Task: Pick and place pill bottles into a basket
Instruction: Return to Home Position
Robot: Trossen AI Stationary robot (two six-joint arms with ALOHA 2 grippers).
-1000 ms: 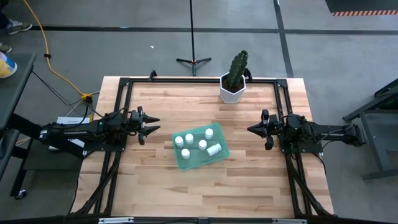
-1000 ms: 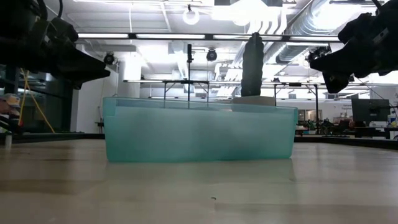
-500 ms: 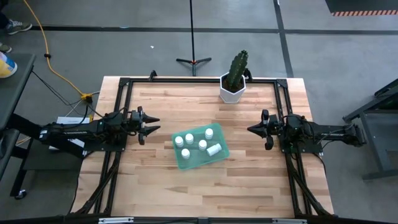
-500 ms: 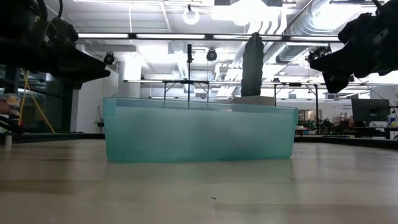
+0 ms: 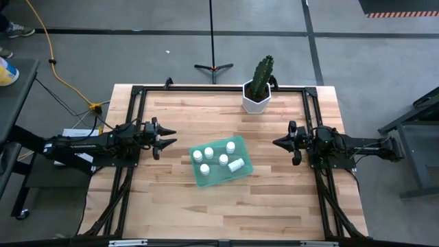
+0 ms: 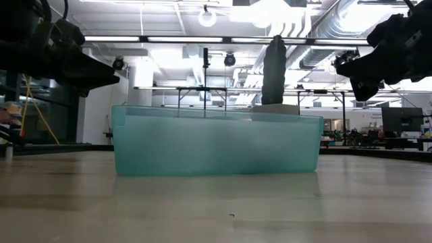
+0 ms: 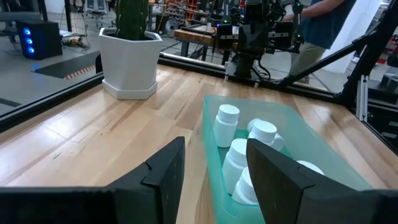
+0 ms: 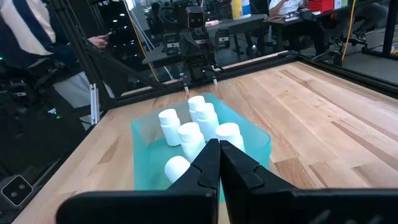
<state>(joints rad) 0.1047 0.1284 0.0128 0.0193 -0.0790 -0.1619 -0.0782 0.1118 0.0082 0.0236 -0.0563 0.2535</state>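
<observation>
The teal-green basket (image 5: 221, 171) lies flat on the wooden table's middle. Several white pill bottles (image 5: 209, 153) stand upright in it and one (image 5: 236, 165) lies on its side; they also show in the left wrist view (image 7: 226, 125) and the right wrist view (image 8: 170, 126). My left gripper (image 5: 167, 137) hovers left of the basket, open and empty, its fingers (image 7: 166, 171) apart. My right gripper (image 5: 278, 143) hovers right of the basket, shut and empty, its fingers (image 8: 208, 163) together.
A white hexagonal pot with a cactus (image 5: 258, 95) stands at the table's far edge. A black frame (image 5: 206, 89) runs round the table. People show beyond the table in the wrist views (image 7: 317, 25). Bare wood lies near the basket's front.
</observation>
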